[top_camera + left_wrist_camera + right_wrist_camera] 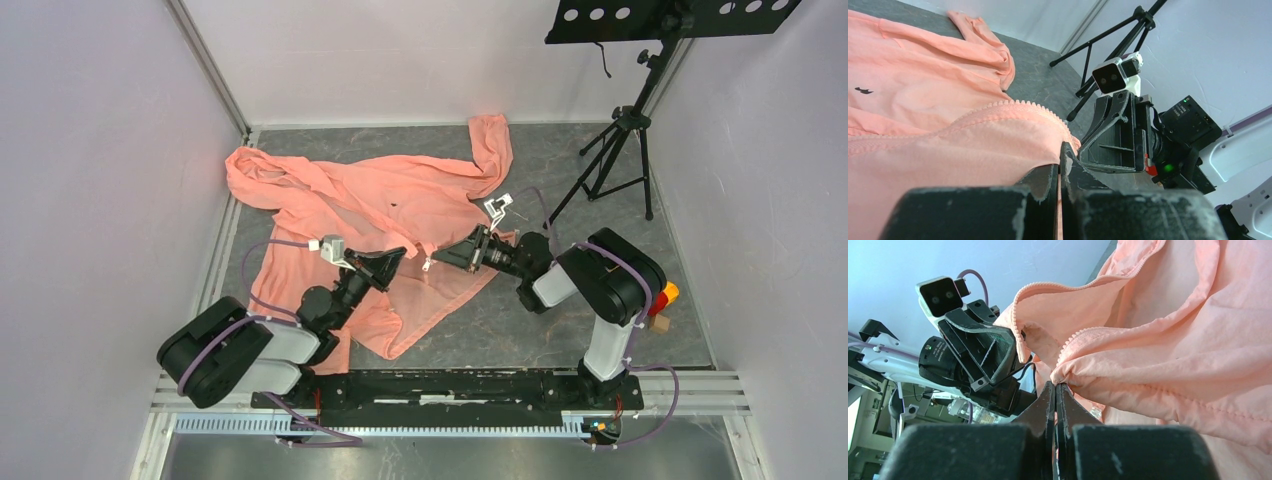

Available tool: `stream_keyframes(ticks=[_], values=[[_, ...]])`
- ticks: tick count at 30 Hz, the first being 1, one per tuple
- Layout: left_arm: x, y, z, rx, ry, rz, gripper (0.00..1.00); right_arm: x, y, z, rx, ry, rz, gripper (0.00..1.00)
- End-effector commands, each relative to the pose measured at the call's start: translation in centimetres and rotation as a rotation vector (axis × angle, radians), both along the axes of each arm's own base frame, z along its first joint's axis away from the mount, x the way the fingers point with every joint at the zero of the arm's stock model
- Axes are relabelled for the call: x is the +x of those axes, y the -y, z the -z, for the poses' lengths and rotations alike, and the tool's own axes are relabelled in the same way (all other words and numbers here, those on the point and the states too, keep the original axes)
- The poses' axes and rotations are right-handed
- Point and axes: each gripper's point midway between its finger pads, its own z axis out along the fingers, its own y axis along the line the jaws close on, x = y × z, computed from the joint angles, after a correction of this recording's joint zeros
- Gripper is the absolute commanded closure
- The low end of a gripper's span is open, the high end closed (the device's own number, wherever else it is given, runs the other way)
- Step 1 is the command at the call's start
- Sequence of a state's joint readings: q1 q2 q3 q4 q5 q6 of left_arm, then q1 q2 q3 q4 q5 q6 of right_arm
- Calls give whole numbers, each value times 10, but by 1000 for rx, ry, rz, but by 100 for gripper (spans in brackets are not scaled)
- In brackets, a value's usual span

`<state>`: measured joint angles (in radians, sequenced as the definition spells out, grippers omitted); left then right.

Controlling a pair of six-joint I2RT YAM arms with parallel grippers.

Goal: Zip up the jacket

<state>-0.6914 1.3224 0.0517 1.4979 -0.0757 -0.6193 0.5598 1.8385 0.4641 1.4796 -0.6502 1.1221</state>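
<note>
The salmon-pink jacket (380,210) lies spread on the grey table, hood at the far left, one sleeve reaching to the back. My left gripper (400,254) is shut on the jacket's front edge; in the left wrist view its tips (1062,150) pinch fabric just below the zipper teeth (1018,105). My right gripper (443,258) faces it from the right and is shut on the other front edge, with fabric (1148,365) bunched at its tips (1055,385). A small pale zipper pull (427,266) hangs between the two grippers.
A black tripod stand (620,150) with a perforated tray stands at the back right. White walls close in the left, back and right sides. A red and yellow object (664,296) sits by the right arm's base.
</note>
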Motion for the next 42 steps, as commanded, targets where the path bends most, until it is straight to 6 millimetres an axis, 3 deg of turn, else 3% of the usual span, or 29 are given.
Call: stream_keyframes(ticks=[1, 14, 42], values=[[1, -12, -18, -8, 87, -59, 98, -19, 8, -110, 301, 445, -6, 100], [3, -16, -23, -27, 89, -80, 98, -25, 1, -132, 360, 464, -12, 100], [7, -16, -19, -43, 56, -96, 98, -26, -4, -142, 392, 464, -12, 100]])
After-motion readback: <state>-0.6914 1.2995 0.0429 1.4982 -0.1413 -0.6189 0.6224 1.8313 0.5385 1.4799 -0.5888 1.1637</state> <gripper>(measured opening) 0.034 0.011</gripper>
